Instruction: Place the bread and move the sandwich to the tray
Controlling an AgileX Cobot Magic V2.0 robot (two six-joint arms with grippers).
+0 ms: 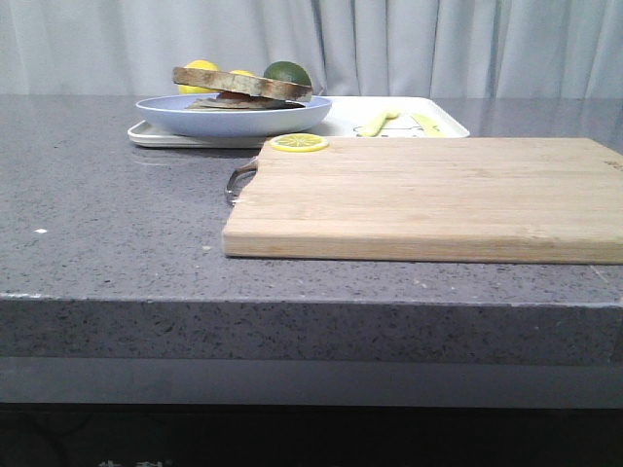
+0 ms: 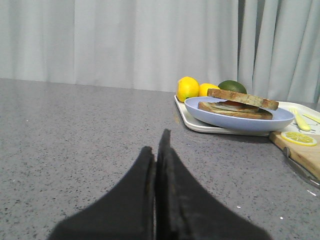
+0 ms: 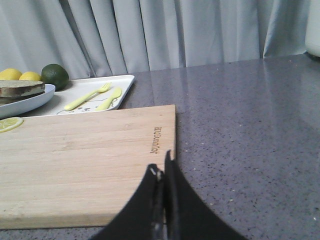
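The sandwich (image 1: 243,89) lies on a pale blue plate (image 1: 234,119), with a bread slice (image 2: 242,98) tilted on top of the lower slice and a reddish filling. The plate stands on the left part of the white tray (image 1: 428,125) at the back of the counter. In the left wrist view my left gripper (image 2: 156,145) is shut and empty, low over bare counter, well short of the plate (image 2: 240,120). In the right wrist view my right gripper (image 3: 162,165) is shut and empty at the near right corner of the wooden cutting board (image 3: 85,160). Neither arm shows in the front view.
A lemon slice (image 1: 298,143) lies on the board's far left corner. Two lemons (image 2: 188,88) and a lime (image 2: 232,86) sit behind the plate. A yellow fork and spoon (image 3: 97,97) lie on the tray. A metal handle (image 1: 240,181) sticks out at the board's left edge.
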